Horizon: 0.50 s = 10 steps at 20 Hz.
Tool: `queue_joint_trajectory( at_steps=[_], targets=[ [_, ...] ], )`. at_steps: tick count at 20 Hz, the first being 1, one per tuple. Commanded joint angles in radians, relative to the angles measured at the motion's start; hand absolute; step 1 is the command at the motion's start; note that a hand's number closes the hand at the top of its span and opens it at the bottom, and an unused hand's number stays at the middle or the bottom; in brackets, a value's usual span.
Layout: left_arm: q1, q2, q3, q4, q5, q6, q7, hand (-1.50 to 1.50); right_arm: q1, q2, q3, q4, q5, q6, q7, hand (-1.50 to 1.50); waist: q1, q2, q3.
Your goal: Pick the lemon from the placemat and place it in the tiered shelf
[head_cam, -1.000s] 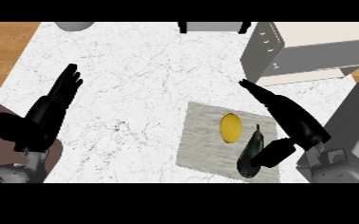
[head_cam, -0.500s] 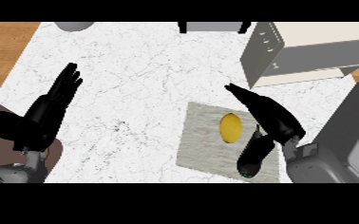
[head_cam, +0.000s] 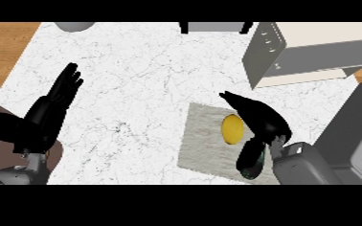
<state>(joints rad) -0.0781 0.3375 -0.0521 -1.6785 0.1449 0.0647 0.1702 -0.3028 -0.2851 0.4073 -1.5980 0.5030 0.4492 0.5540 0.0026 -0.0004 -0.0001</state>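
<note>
Here, at the far left of a white marbled counter, the robot's left hand rests with fingers straight and apart, holding nothing. Right of centre, a pale grey placemat lies flat on the counter, and the lemon sits on it near its middle. The right hand hangs just beside the fruit on its right side, fingers extended above it and thumb below, spread and not closed around it; whether it touches the lemon cannot be told. The lemon is likely light, stiff and smooth-skinned, and its rounded shape could let it roll, so a hold across its narrow middle seems safest. At the upper right stands the grey tiered shelf, well apart from the mat. A wooden floor borders the counter at upper left, and a grey bowl shows at its top edge.
</note>
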Motion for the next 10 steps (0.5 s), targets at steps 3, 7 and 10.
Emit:
queue_joint_trajectory(
  at_steps=[3,7,10],
  targets=[
    [0.036,-0.031,-0.007,0.017,-0.036,-0.026,-0.053,0.0,-0.027,0.029,0.05,0.094,0.158,-0.02,0.023,-1.5,0.002,0.001,0.0],
    [0.041,-0.018,0.042,-0.011,-0.002,-0.082,-0.024,0.0,-0.027,0.015,-0.002,0.119,0.183,0.024,0.005,-1.5,0.001,0.0,0.0],
    [0.018,-0.038,0.07,0.032,-0.02,-0.085,-0.04,0.0,0.029,0.003,-0.028,0.083,0.185,0.064,-0.012,-1.5,-0.003,0.0,0.0]
  ],
)
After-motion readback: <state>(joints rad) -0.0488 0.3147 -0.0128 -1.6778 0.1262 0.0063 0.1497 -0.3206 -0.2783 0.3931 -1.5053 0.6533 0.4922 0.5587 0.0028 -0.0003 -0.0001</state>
